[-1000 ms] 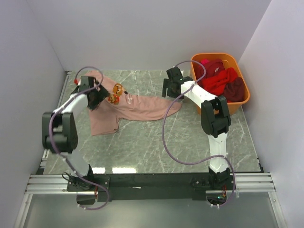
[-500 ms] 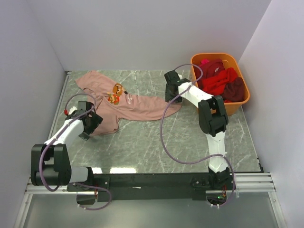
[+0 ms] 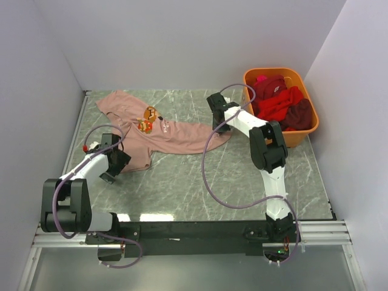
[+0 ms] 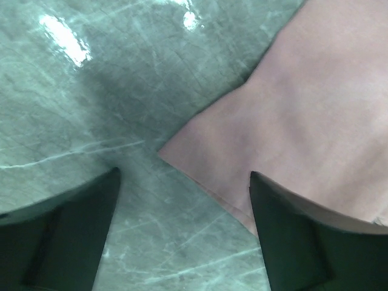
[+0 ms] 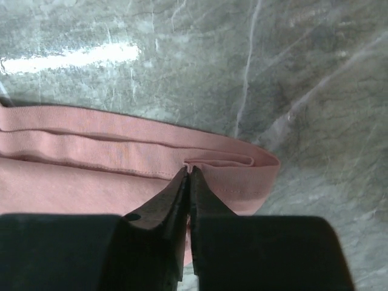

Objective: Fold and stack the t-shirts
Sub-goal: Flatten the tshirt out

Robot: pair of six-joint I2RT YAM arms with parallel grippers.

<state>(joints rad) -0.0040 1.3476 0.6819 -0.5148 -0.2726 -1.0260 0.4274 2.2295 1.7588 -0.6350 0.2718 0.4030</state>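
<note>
A dusty salmon-pink t-shirt [image 3: 176, 136] lies spread across the far left and middle of the table, print side up. My left gripper [image 3: 117, 162] hovers open over its near-left corner [image 4: 182, 145], one finger above the cloth [image 4: 315, 109] and the other above bare table. My right gripper [image 3: 218, 121] is at the shirt's right end, shut on a pinch of the folded hem [image 5: 200, 162]. More t-shirts, bright red [image 3: 282, 103], dark maroon [image 3: 300, 114] and magenta [image 3: 262, 79], are heaped in the basket.
The orange plastic basket [image 3: 276, 71] stands at the far right, close beside the right arm. Walls close in the grey marble table [image 3: 182, 188] on the left, back and right. Purple cables loop off both arms.
My left arm has swung from the shirt's far-left part down to its near-left corner. My right gripper has shut on the hem.
</note>
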